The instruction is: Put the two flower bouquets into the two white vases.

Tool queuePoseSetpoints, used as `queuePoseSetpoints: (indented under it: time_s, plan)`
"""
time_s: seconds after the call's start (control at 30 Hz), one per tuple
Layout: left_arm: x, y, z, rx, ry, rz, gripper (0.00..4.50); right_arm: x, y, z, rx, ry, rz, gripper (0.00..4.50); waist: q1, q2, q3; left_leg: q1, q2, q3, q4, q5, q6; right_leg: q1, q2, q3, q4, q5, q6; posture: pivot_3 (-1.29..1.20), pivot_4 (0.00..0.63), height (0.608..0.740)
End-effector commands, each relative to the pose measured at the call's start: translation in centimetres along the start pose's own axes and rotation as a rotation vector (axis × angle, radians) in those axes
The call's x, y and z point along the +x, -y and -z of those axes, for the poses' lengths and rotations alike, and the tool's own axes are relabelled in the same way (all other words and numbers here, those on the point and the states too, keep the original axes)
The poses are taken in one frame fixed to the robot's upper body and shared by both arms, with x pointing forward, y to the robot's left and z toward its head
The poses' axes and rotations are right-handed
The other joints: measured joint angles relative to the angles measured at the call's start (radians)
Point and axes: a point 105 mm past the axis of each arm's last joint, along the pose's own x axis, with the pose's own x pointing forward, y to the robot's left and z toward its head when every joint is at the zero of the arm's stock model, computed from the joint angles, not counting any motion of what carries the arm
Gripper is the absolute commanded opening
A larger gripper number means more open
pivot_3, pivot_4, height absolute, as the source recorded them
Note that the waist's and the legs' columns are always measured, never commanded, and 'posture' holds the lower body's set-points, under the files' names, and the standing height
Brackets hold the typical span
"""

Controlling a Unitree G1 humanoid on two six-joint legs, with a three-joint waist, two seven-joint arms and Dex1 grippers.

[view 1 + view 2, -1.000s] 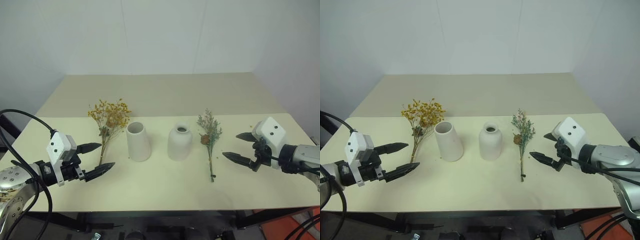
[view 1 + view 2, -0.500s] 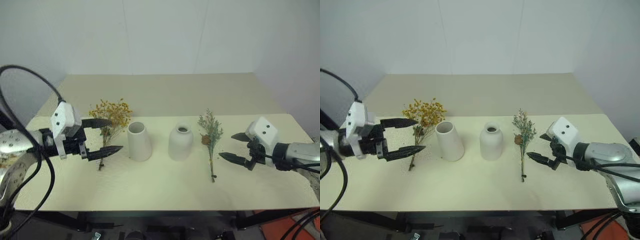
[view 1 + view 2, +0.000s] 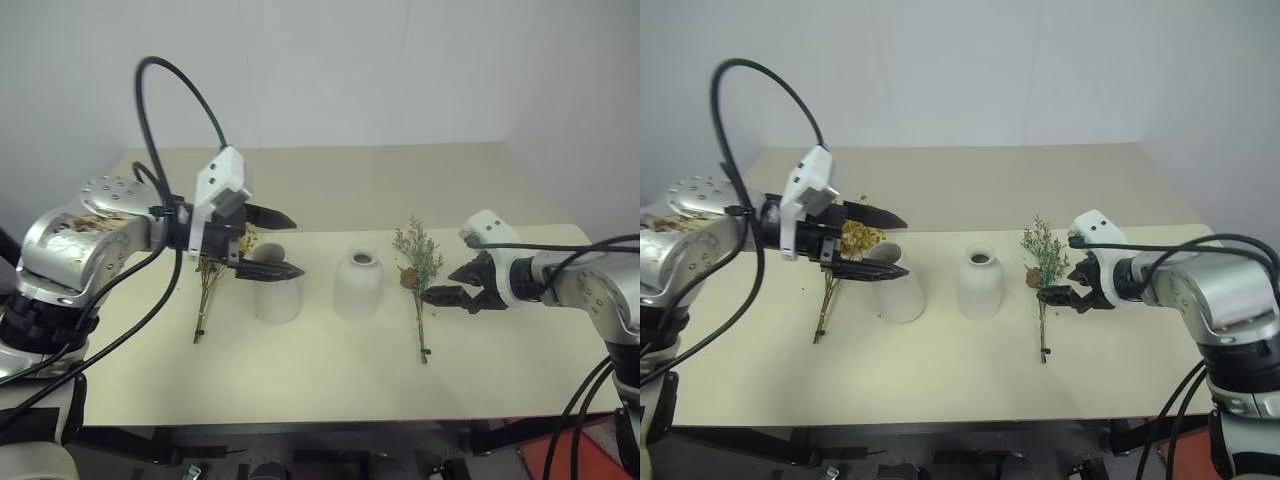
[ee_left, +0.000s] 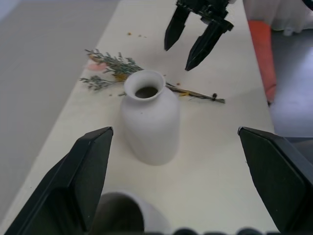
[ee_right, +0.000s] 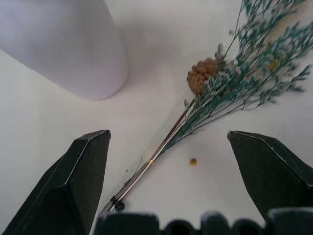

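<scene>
The yellow-orange bouquet lies on the table left of the cone vase. My left gripper hangs open just above that vase's mouth, pointing right and covering part of the blossoms. In the left wrist view its fingers frame the round vase, with the cone vase's rim near them. The grey-green bouquet lies right of the round vase. My right gripper stands open right beside its stems, fingers either side, holding nothing.
The cream table has bare room in front of the vases and behind them up to the white wall. A few loose petals lie near the grey-green bouquet. My left arm's black cable loops high above the table's left side.
My left gripper rose and swung right, from beside the yellow bouquet's stems to over the cone vase. My right gripper moved left and rolled, closing in on the grey-green bouquet's stems.
</scene>
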Motion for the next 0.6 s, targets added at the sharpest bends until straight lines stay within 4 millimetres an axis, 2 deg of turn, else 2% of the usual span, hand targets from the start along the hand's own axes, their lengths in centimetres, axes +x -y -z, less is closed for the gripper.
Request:
queuePoseSetpoints:
  time_s: [0.03, 0.23, 0.33, 0.6]
  plan:
    - [0.6, -0.3, -1.1, 0.011, 0.001, -0.006, 4.48, 0.3, 0.2, -0.1, 0.048, -0.071, 0.013, 4.5, 0.0, 0.0, 0.0, 0.0, 0.0, 0.0, 0.0, 0.0, 0.0, 0.0, 0.0, 0.0, 0.0, 0.0, 0.0, 0.0, 0.15, 0.74]
    - [2.2, 0.0, -1.5, -0.003, 0.011, 0.03, 4.48, 1.8, 0.0, 0.6, 0.067, -0.189, -0.002, 4.5, -0.001, 0.0, 0.0, 0.0, -0.001, 0.0, 0.001, 0.0, 0.0, 0.0, -0.001, 0.0, 0.0, 0.0, 0.001, 0.0, 0.15, 0.74]
    - [3.0, 0.1, -1.3, -0.001, -0.008, 0.032, 4.48, 3.4, -0.2, 1.1, 0.074, -0.262, -0.007, 4.5, -0.008, 0.0, 0.0, 0.0, -0.001, 0.0, 0.001, 0.0, 0.0, 0.0, -0.001, 0.0, 0.0, 0.0, 0.001, 0.0, 0.15, 0.74]
    - [3.9, 0.6, -1.6, 0.009, -0.01, 0.052, 4.48, 5.3, -0.5, 1.3, 0.052, -0.344, -0.01, 4.5, -0.018, 0.0, 0.0, -0.001, -0.002, -0.001, 0.001, 0.0, 0.0, -0.001, -0.001, 0.0, 0.001, 0.001, 0.001, 0.0, 0.15, 0.74]
